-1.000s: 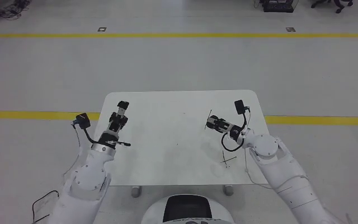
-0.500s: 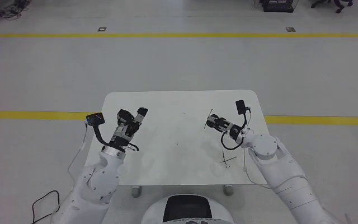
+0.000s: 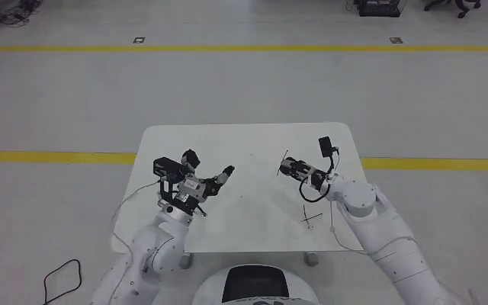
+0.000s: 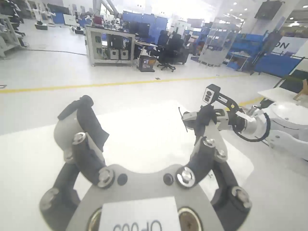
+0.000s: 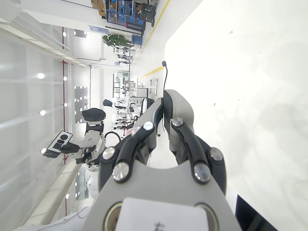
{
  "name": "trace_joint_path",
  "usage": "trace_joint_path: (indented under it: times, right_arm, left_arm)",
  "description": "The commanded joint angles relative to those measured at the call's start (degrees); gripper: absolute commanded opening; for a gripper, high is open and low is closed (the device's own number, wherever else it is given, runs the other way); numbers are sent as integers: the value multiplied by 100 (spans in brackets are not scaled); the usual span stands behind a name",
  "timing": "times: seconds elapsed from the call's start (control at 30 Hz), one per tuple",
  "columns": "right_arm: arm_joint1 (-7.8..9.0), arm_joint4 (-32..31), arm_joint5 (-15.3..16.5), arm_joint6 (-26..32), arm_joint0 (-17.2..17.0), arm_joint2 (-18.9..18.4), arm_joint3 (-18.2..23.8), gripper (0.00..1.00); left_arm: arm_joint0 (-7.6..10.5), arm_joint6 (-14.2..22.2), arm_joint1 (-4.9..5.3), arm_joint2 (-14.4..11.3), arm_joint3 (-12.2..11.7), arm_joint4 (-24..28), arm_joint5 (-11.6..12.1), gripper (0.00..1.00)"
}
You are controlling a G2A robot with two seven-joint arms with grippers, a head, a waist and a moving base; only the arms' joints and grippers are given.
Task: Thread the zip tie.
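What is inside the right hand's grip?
A thin black zip tie, clamped by the right hand; its head end sticks out beyond the hand. The stretch inside the grip is covered.

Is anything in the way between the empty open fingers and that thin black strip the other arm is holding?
Nothing visible. Between the left gripper and the zip tie pinched in the right gripper there is only bare table.

From the right wrist I saw the zip tie (image 5: pixel 165 78) run into the right gripper's (image 5: pixel 163 98) clamp, which hid the held stretch. From above, the tie was too thin to tell head from tail. Dark marks (image 3: pixel 308 217) near the worktop's (image 3: pixel 252 141) front right edge were too small to name.
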State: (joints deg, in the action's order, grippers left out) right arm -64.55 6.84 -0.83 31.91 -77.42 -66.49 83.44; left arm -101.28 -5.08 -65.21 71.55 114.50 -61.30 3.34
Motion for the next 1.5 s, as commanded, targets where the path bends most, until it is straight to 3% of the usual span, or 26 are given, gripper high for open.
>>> trace_joint_path:
  times: [0.0, 0.13, 0.33, 0.53, 0.8, 0.83, 0.93, 0.97, 1.03, 1.17, 1.2, 1.33, 1.37, 1.47]
  right_arm:
    - [-7, -24, 18, -109, -34, 6, 31, 0]
    - [-20, -111, -41, -322, -78, 15, 98, 0]
    - [-34, -122, -142, -434, -110, -10, 136, 0]
    - [-42, -64, -224, -355, -97, -22, 135, 0]
    - [-46, -58, -214, -391, -118, -16, 143, 0]
    - [-50, -55, -237, -413, -132, -10, 145, 0]
    - [-59, -21, -322, -478, -139, -30, 139, 0]
    - [-59, -4, -345, -494, -144, -49, 139, 0]
    - [-58, 62, -396, -495, -169, -101, 146, 0]
    - [-51, 138, -501, -472, -197, -198, 161, 0]
    - [-52, 164, -530, -464, -202, -215, 161, 0]
    - [-60, 282, -656, -371, -184, -234, 139, 0]
    - [-61, 296, -672, -345, -171, -238, 130, 0]
    - [-61, 296, -672, -345, -171, -238, 130, 0]
  left_arm:
    - [58, -1, 9, -45, 11, -406, 26, 100]
    - [143, 67, 22, -326, 93, -1476, 45, 100]
    - [379, 285, -19, -958, 33, -2845, -221, 100]
    - [765, 509, 30, -1476, -149, -2865, -344, 100]
    - [813, 537, 40, -1480, -188, -2865, -358, 100]
    - [943, 591, 77, -1487, -231, -2865, -284, 100]
    - [1459, 889, 310, -1737, -335, -2865, -142, 100]
    - [1692, 1048, 417, -1879, -363, -2865, -140, 100]
    - [2300, 1493, 702, -2404, -418, -2865, -142, 100]
    - [3545, 2084, 1177, -3785, -523, -2865, -493, 100]
    - [3995, 2260, 1296, -4306, -573, -2865, -643, 100]
    - [5265, 2523, 1517, -6002, -706, -2865, -1400, 100]
    - [5441, 2493, 1534, -6181, -719, -2865, -1486, 100]
    - [5475, 2496, 1545, -6181, -735, -2865, -1480, 100]
